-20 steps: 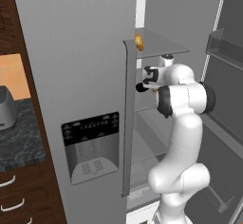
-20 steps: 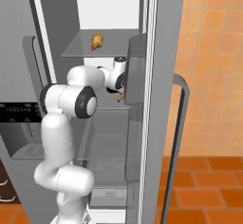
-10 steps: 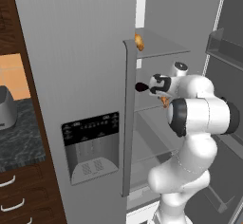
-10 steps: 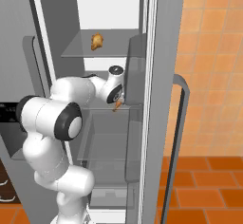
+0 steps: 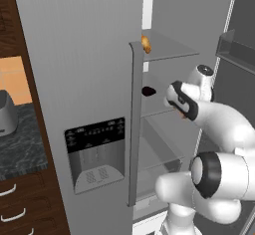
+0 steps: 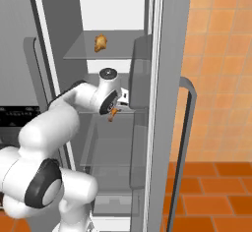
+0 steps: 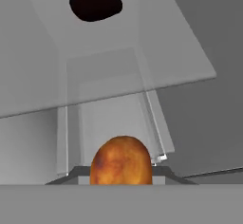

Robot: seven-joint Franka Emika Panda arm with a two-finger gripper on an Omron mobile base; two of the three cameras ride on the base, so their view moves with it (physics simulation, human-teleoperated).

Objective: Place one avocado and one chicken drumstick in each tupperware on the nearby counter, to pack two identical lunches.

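Your gripper (image 6: pixel 115 112) was inside the open fridge (image 5: pixel 94 69), at the middle glass shelf (image 7: pixel 156 71), jaws pinched on a chicken drumstick (image 7: pixel 121 160). In the hand view the browned meat sat right at the bottom edge between the tips; in the right base view its orange end poked out under the hand. A dark avocado (image 7: pixel 95 3) lay on that same shelf, well apart from the gripper; the left base view showed it just left of the hand. A second drumstick (image 6: pixel 100 43) rested on the upper shelf (image 6: pixel 118 51). Your counter (image 5: pixel 20 149) was far left of the fridge, with a grey appliance (image 5: pixel 7 113) on it.
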